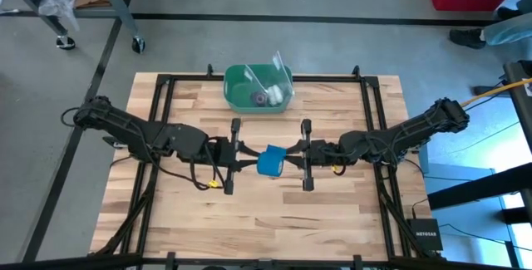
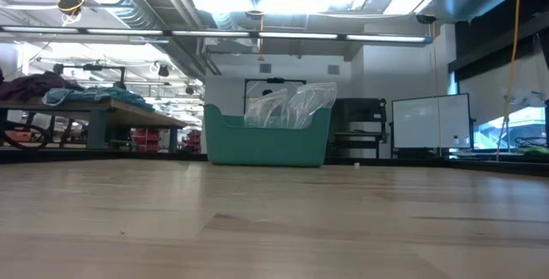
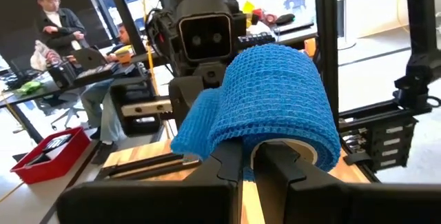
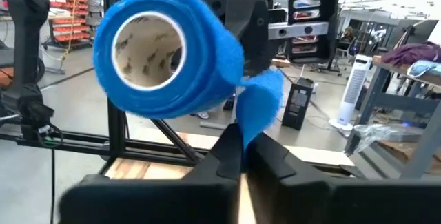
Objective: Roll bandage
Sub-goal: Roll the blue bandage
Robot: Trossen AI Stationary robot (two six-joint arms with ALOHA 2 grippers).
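above table (image 1: pixel 274 220), bandage (image 1: pixel 270 161) clamped between left pincer (image 1: pixel 246 159), right pincer (image 1: pixel 293 153).

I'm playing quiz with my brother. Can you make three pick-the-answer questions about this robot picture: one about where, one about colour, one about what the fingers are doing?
1. Where is the bandage?
A. in the green bin
B. between both arms
C. on the floor

2. What colour is the bandage?
A. blue
B. red
C. white

3. The right gripper fingers are:
A. wide open
B. shut on the bandage's loose end
C. holding the bin

Answers: B, the roll sits between the grippers mid-table; A, it is bright blue; B, the blue tail is pinched between the fingers.
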